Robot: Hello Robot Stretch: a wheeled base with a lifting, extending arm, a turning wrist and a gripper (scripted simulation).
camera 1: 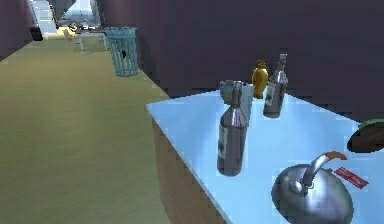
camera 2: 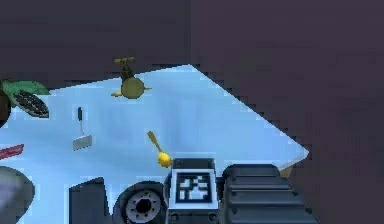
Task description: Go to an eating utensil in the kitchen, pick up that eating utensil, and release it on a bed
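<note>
Closest in the arm side view is your arm's dark ribbed bar [camera 2: 262, 195], low along the bottom edge. A white square with black marks [camera 2: 195, 188] stands at its end, and the gripper [camera 2: 140, 203] is the dark body left of that. Its fingers can't be made out, so you cannot tell whether it holds anything. Just beyond the marked square, a small yellow utensil with a thin handle and a rounded end [camera 2: 158, 150] lies on the pale blue countertop [camera 2: 230, 110]. Farther left lies a dark-handled spatula with a grey blade [camera 2: 80, 131]. Near the far edge sits an olive-yellow squat bottle [camera 2: 128, 86], and at the left a dark green rounded thing [camera 2: 27, 99].

In the forward view a domed silver kettle [camera 1: 312, 195] is nearest to you. Behind it stand a tall silver bottle [camera 1: 231, 138], then a second silver bottle [camera 1: 275, 88] and an amber bottle [camera 1: 260, 78] by the dark purple wall [camera 1: 300, 30]. A blue mesh bin [camera 1: 123, 50] stands far down the olive floor [camera 1: 70, 130].
</note>
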